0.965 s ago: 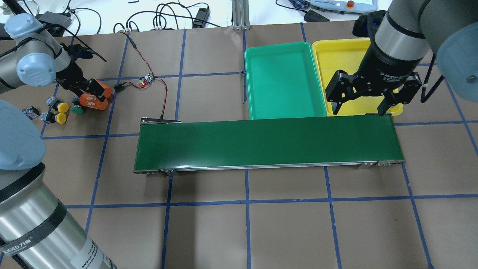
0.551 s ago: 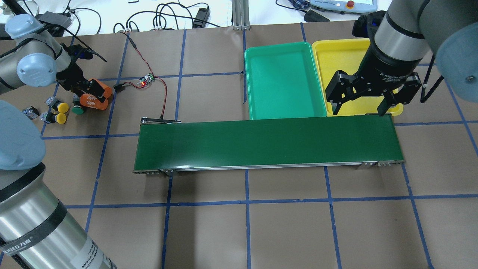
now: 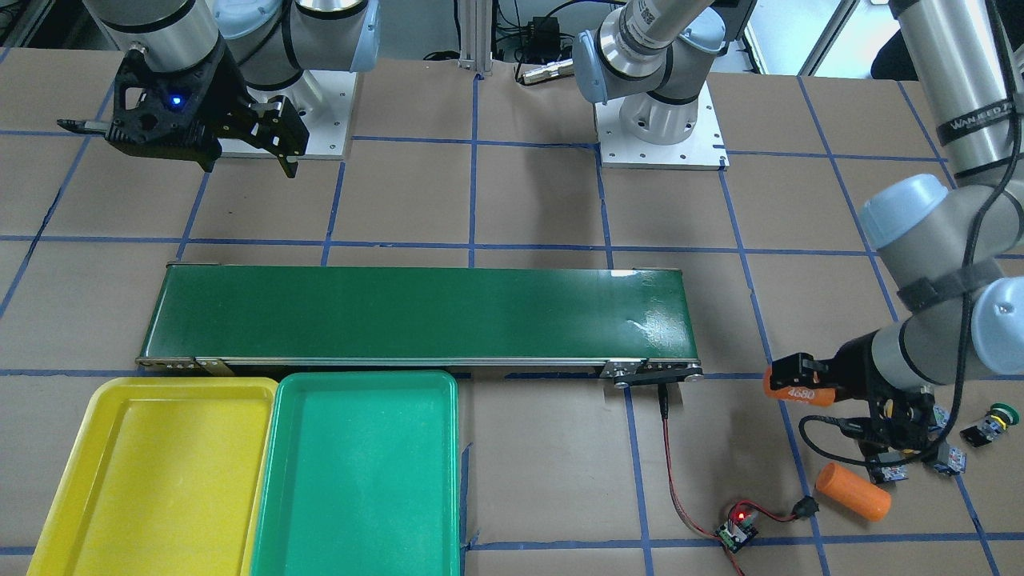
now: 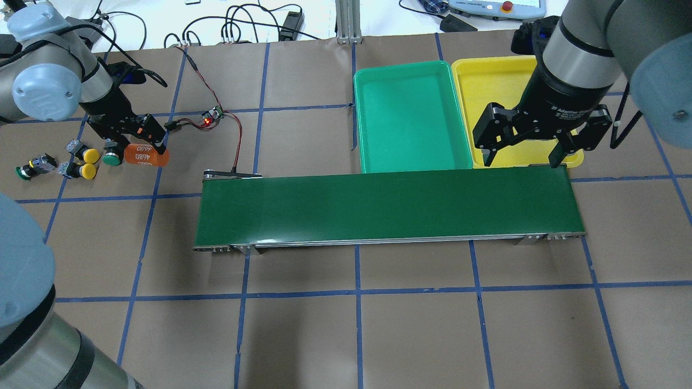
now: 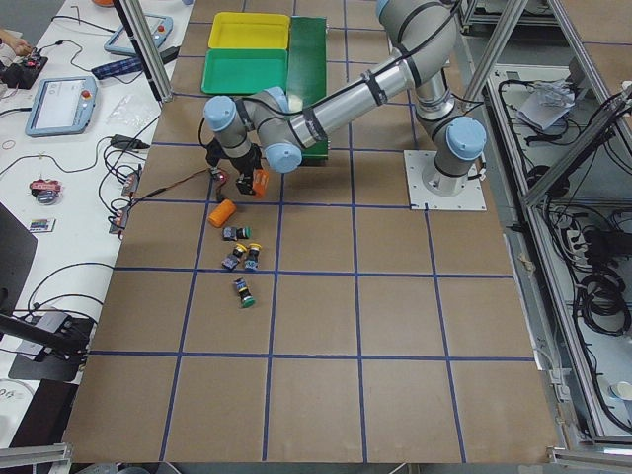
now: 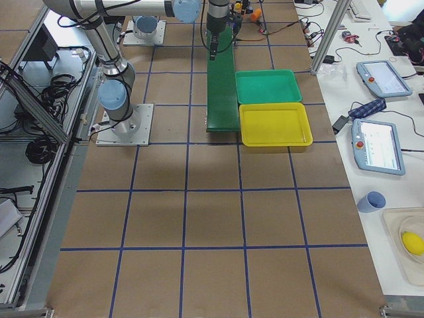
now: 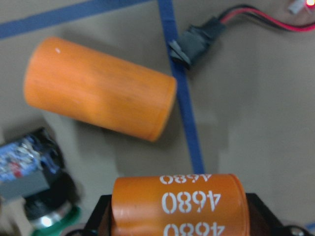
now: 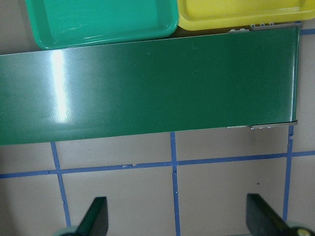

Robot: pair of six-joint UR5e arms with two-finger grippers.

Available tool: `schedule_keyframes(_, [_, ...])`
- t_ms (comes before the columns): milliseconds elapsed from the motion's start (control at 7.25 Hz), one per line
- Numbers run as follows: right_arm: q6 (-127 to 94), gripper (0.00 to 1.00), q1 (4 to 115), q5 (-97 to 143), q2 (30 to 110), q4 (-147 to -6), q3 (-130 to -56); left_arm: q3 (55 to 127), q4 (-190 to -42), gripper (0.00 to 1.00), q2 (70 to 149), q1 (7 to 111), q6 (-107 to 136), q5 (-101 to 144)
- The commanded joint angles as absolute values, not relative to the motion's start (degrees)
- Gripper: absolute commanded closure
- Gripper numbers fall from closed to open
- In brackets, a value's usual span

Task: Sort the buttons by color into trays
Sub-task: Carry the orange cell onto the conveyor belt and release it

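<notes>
Two yellow-capped buttons [image 4: 90, 156] [image 4: 86, 170] and a green-capped one [image 4: 112, 158] lie together at the table's left; a second green button [image 4: 28, 167] lies further left. My left gripper [image 4: 142, 149] is shut on an orange cylinder marked 4680 [image 7: 177, 204], held just right of the buttons, also shown in the front view [image 3: 792, 390]. The green tray [image 4: 411, 116] and yellow tray [image 4: 486, 81] sit empty behind the belt. My right gripper [image 4: 519, 158] is open and empty high up near the belt's edge away from the trays.
A long dark-green conveyor belt [image 4: 386, 208] crosses the middle. A second orange cylinder [image 3: 852, 491] lies on the table beyond my left gripper. A small circuit board with a red light [image 4: 212, 115] and its wires run to the belt's left end.
My left gripper has lifted and shifted slightly toward the belt with the orange cylinder in it. The left arm's elbow moved, uncovering the far-left green button. The right arm has not moved.
</notes>
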State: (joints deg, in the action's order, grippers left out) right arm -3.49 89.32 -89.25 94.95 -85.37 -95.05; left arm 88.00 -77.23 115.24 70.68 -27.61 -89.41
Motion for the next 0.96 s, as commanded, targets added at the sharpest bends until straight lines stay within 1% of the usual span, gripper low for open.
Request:
schedule_keyframes(0, [-3.43,0.00,89.21,-90.09,95.01,-85.70,-94.23,93.40,-83.83,1.00,106.21,74.07,-17.45,-86.07])
schedule_keyframes(138, [-4.04,0.00,89.30,-89.13,96.14,-85.52,-94.04,97.60,-82.89,1.00,103.39,77.75,-13.49,-86.13])
schedule_keyframes(276, [-4.22,0.00,89.30,-89.38,95.72,-85.78,-93.96,99.65,-82.62,1.00,101.88,80.22,-7.70,-86.13])
schedule_keyframes(551, [-4.39,0.00,89.12,-90.17,95.36,-85.26,-94.22,102.11,-81.40,1.00,101.25,83.83,-4.76,-86.05])
schedule_keyframes(827, [-4.31,0.00,89.03,-89.91,95.27,-85.25,-94.92,104.67,-75.17,1.00,103.17,84.37,-4.31,-85.96])
